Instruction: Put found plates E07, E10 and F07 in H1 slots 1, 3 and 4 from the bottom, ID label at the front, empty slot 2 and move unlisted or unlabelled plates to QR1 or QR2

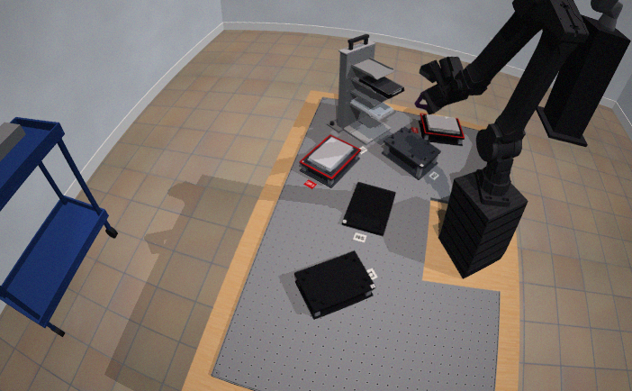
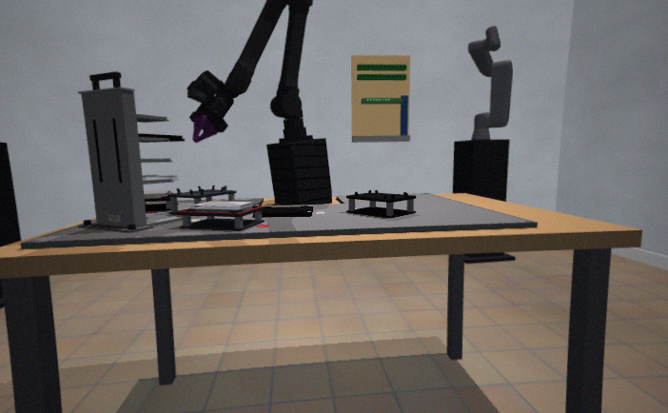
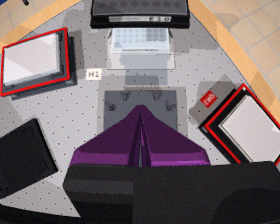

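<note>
The grey plate hotel H1 [image 1: 350,82] [image 2: 113,153] stands at the far end of the deck. A black plate [image 1: 384,86] [image 2: 160,137] lies on an upper shelf and sticks out at the front. A clear plate [image 1: 376,110] [image 3: 139,46] lies on a lower shelf. My gripper [image 1: 421,103] [image 2: 202,132] [image 3: 140,112] hangs in the air in front of the hotel, clear of the shelves. Its purple fingers are shut together on nothing. It is above an empty black nest [image 1: 410,148].
Two red-framed nests each hold a white plate, one left of the hotel's front [image 1: 329,155] [image 3: 34,63] and one right [image 1: 441,125] [image 3: 247,125]. A black nest [image 1: 369,207] [image 3: 18,156] lies flat mid-deck. Another black nest [image 1: 333,284] [image 2: 381,197] stands nearer.
</note>
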Robot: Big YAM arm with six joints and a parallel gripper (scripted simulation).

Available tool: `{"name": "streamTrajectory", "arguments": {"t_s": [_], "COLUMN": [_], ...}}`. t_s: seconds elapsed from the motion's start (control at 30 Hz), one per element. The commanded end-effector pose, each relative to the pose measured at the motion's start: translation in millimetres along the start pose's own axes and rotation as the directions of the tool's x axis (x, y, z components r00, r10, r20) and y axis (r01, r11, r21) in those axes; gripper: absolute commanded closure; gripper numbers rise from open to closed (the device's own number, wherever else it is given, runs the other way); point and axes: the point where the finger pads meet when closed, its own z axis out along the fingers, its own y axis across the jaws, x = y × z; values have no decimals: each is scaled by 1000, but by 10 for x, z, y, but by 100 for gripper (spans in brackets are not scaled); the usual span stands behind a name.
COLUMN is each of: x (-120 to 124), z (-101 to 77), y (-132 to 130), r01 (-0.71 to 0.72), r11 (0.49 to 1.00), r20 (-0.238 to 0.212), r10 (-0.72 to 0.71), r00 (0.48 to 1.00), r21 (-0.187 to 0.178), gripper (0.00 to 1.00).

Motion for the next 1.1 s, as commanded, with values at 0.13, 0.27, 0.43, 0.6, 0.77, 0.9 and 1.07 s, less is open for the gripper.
{"name": "streamTrajectory", "arguments": {"t_s": [0.13, 0.27, 0.43, 0.6, 0.77, 0.9, 1.07], "x": [-161, -299, -318, -340, -366, -364, -400], "z": [50, 78, 97, 119, 145, 144, 178], "y": [-23, -75, -75, -79, -71, -111, -69], "r01": [38, 35, 23, 22, 22, 15, 22], "r11": [999, 999, 1000, 1000, 1000, 1000, 1000], "r20": [35, 54, 54, 54, 55, 54, 55], "r10": [-38, -35, -24, -22, -23, -17, -23], "r00": [999, 998, 998, 998, 998, 998, 998], "r21": [4, 13, 13, 14, 12, 20, 12], "gripper": [100, 100, 100, 100, 100, 100, 100]}}
